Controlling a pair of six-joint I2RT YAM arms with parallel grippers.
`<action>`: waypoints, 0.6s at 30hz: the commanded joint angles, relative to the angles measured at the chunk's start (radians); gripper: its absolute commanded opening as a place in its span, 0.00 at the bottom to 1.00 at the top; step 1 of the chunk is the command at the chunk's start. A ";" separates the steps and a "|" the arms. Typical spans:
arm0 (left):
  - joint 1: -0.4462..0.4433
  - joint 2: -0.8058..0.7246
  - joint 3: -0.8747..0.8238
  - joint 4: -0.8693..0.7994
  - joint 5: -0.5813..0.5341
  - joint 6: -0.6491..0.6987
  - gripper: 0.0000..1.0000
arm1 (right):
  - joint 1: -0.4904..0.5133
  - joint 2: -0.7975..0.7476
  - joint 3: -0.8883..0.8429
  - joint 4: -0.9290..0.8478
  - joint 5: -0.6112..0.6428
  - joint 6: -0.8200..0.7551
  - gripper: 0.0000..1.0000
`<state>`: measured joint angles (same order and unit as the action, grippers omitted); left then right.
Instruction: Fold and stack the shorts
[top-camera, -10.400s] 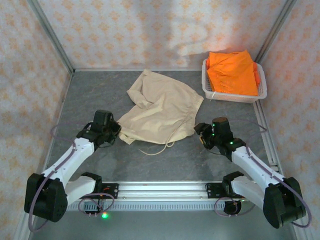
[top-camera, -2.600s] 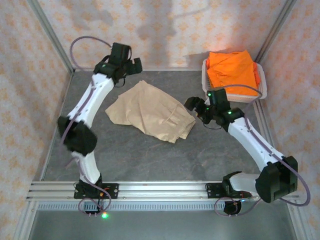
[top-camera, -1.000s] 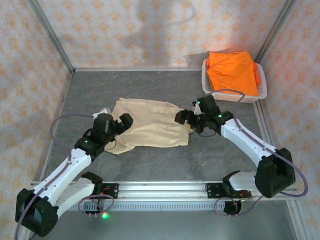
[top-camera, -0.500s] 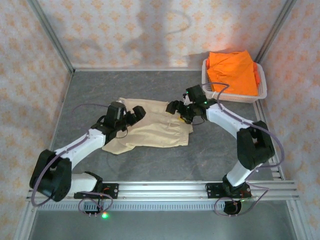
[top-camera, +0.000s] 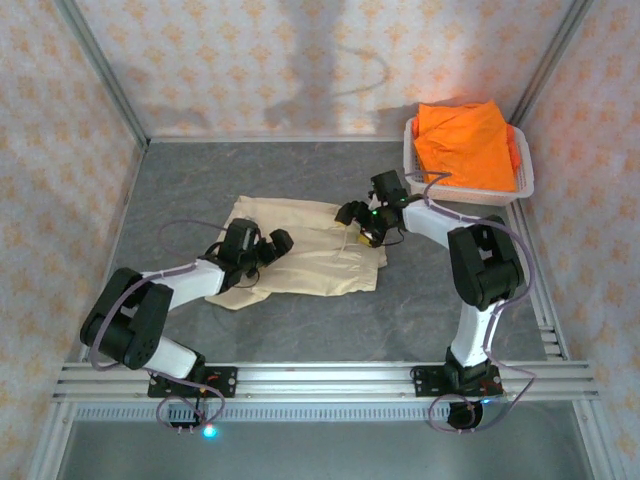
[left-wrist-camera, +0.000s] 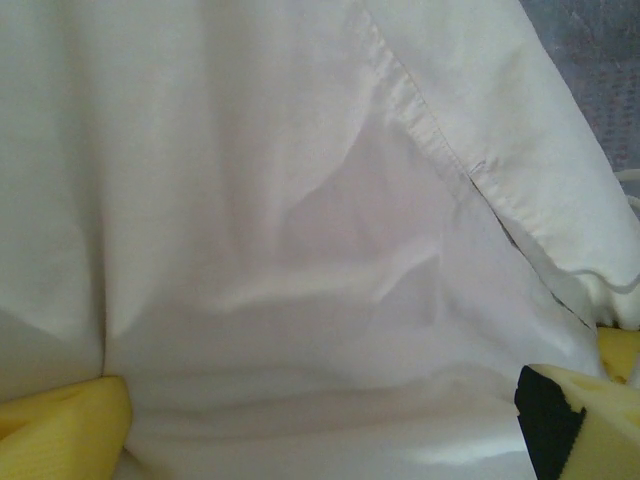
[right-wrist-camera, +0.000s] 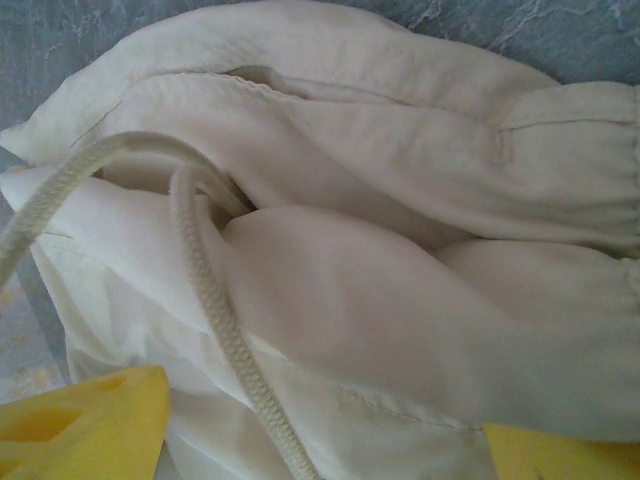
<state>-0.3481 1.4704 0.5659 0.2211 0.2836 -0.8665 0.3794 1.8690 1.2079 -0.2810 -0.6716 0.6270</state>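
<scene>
The beige shorts (top-camera: 305, 250) lie near the middle of the grey table (top-camera: 300, 330), folded over into a rough rectangle. The cloth is pale, soft and creased, and a looser flap pokes out at the near-left corner. Both arms reach in low over them.

The left gripper (top-camera: 275, 243) sits over the left part of the shorts. From its wrist camera, its yellow fingers (left-wrist-camera: 60, 420) stand wide apart at the bottom corners, with smooth, rumpled cloth between them. A stitched hem (left-wrist-camera: 430, 125) runs diagonally across the upper right of that view.

The right gripper (top-camera: 352, 213) is at the far right corner of the shorts, at the waist end. Its fingers (right-wrist-camera: 85, 430) are spread wide too. Between them the fabric bunches in thick rolls, gathered like elastic at the right edge, and a white braided drawstring (right-wrist-camera: 215, 330) loops out of the folds and trails down between the fingers. Neither pair of fingers is closed on the cloth, though I cannot tell how hard they press into it.

The orange shorts (top-camera: 465, 140) — bright and folded flat — are piled in a white perforated basket (top-camera: 468, 195) at the far right corner of the table, apart from the beige pair.
</scene>
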 joint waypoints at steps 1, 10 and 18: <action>0.017 -0.030 -0.046 -0.013 -0.036 0.015 1.00 | -0.013 -0.035 -0.014 0.003 0.008 -0.017 0.81; 0.017 -0.352 -0.005 -0.192 -0.038 0.145 1.00 | -0.013 -0.379 -0.080 -0.262 0.313 -0.244 0.99; 0.017 -0.539 -0.020 -0.322 -0.049 0.172 1.00 | -0.022 -0.324 -0.082 -0.406 0.423 -0.384 0.99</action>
<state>-0.3378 0.9630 0.5419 -0.0055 0.2611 -0.7311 0.3618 1.4742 1.1370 -0.5762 -0.3347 0.3309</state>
